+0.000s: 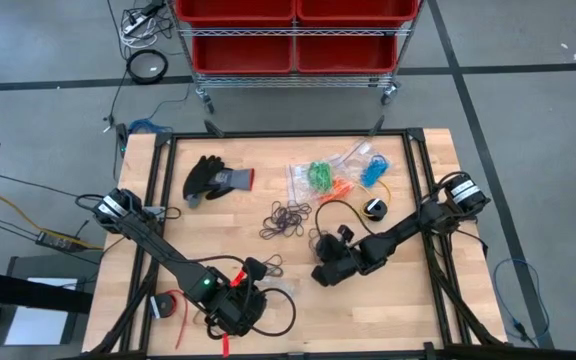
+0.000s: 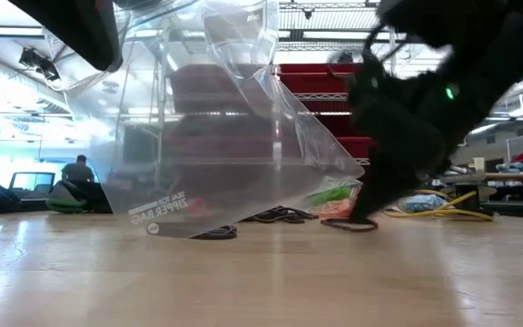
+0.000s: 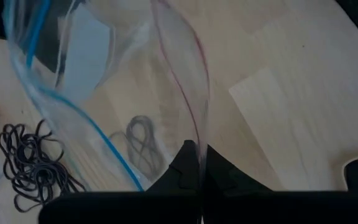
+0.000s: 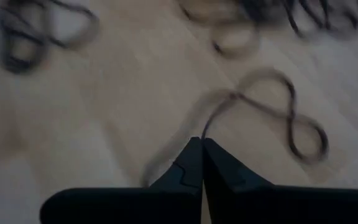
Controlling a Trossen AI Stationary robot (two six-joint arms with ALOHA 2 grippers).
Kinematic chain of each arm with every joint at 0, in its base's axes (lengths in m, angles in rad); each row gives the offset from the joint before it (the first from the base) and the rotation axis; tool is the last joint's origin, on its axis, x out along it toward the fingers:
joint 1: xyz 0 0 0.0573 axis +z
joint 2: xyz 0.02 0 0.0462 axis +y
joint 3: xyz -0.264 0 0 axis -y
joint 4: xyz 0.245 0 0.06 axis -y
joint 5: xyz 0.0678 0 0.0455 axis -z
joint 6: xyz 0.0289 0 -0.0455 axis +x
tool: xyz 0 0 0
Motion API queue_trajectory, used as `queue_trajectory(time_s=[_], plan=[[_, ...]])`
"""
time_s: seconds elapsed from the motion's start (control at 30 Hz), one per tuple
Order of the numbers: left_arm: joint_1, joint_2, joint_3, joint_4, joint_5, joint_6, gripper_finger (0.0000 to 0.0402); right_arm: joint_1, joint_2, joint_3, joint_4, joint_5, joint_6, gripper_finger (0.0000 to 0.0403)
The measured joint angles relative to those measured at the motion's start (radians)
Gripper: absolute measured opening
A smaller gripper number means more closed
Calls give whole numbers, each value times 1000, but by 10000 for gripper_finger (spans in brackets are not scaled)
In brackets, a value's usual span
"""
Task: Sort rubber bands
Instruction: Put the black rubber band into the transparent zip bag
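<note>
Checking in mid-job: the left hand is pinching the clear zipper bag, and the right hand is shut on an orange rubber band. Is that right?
Not quite. The band in the right hand is black, not orange, as the right wrist view shows: a black rubber band twisted into a figure eight. The left hand does pinch the clear zipper bag.

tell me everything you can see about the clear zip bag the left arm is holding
The clear zip bag is thin, see-through plastic with a blue zip strip along its mouth and white print near one lower corner. The left gripper, shut, pinches its edge and holds it up near the table's front, so it hangs crumpled, its lower edge at the wooden table. Through the plastic a black rubber band shows; whether it lies inside or behind cannot be told.
</note>
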Motion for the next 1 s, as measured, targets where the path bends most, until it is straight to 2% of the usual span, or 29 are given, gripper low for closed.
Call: queue_trajectory(time_s=[0.5,0.63,1.0], plan=[[29,0,0,-1,46,-1,0,60,-5,402,-107,166,-449,0],[28,0,0,4,53,5,0,67,-5,488,-99,181,-543,0],[26,0,0,12,69,7,0,112,-6,556,135,168,-780,0]])
